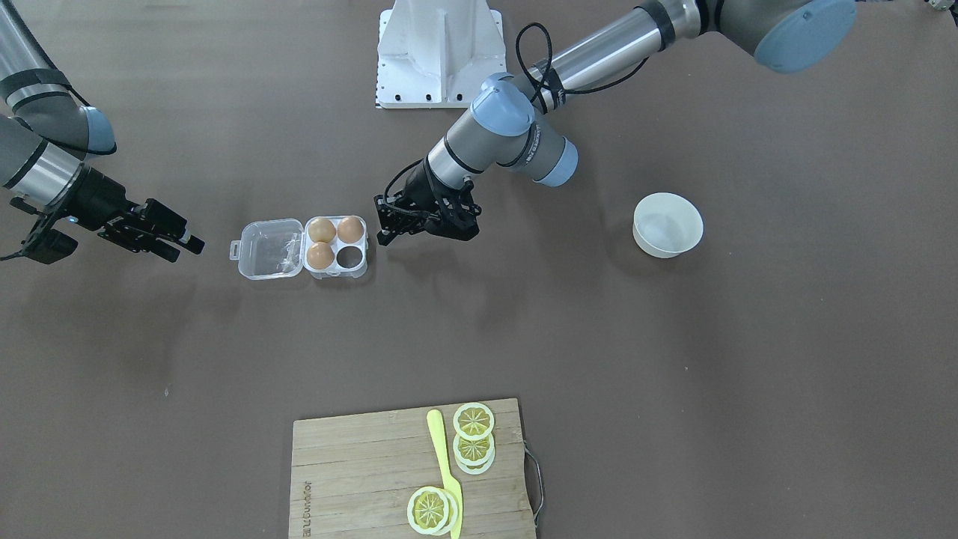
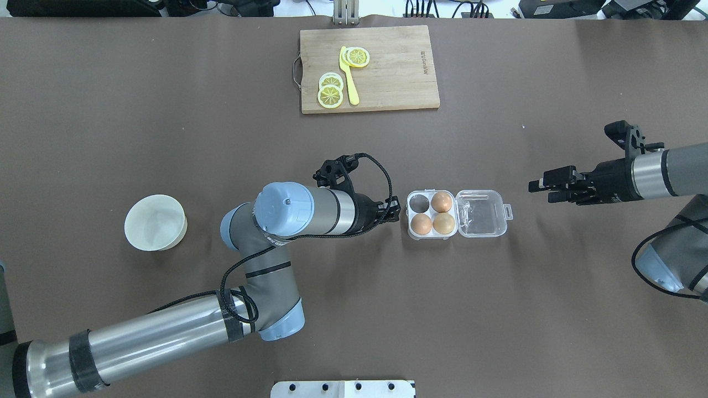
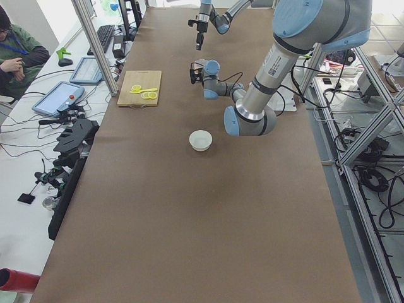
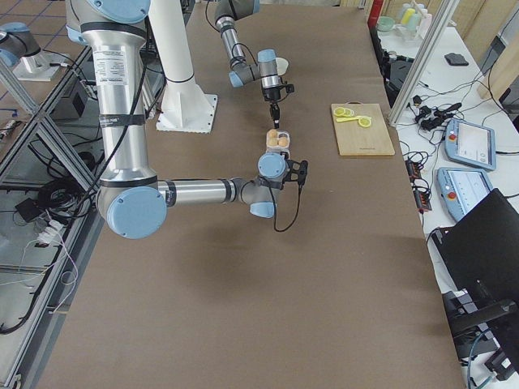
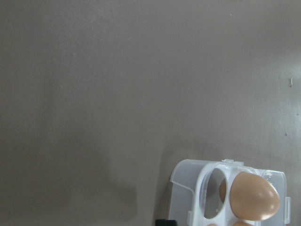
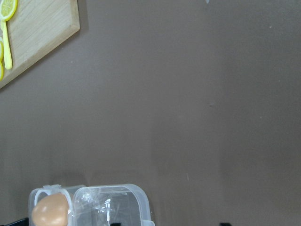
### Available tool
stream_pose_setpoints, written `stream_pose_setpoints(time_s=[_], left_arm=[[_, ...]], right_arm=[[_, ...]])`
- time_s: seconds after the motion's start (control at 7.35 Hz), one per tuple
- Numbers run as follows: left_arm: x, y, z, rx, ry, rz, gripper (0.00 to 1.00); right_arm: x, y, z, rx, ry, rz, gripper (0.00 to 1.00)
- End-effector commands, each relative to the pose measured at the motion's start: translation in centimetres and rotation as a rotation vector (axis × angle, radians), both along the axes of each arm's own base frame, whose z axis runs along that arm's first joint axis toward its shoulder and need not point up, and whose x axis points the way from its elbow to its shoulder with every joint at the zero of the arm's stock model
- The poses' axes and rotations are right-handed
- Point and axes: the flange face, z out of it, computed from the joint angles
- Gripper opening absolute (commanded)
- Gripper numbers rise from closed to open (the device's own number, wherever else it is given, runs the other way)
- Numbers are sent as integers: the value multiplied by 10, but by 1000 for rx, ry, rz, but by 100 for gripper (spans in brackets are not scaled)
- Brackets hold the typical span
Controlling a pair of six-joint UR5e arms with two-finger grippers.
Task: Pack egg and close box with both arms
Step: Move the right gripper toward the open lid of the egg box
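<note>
The clear box [image 1: 335, 243] lies at mid-table with its lid [image 1: 269, 249] hinged flat open. Three light-brown eggs fill three cells, one of them the egg [image 1: 320, 255]. The fourth cell [image 1: 347, 257] is empty. My left gripper [image 1: 380, 221] is shut and empty, just beside the tray end of the box [image 2: 432, 213]. My right gripper [image 1: 185, 250] is open and empty, a short way off the lid's latch end, and it also shows in the overhead view [image 2: 543, 190]. The left wrist view shows one egg [image 5: 254, 195] in the tray.
An empty white bowl [image 1: 667, 224] stands behind my left arm. A wooden cutting board [image 1: 359, 471] with lemon slices [image 1: 473, 421] and a yellow knife [image 1: 443, 464] lies at the far edge. A white pedestal [image 1: 438, 52] stands at the robot's base.
</note>
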Motion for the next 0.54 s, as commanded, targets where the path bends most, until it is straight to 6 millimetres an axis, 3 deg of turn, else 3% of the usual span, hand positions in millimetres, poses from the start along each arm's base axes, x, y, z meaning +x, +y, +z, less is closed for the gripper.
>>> stream_pose_setpoints(time_s=[0.0,0.41], left_arm=[[8,2,-4,1,-3,-8,0],[20,3,-12,2,-7,-14,0]], right_arm=[[-1,1,-1,1,-4,-3,76],[0,1,-2,4,-8,-3,77]])
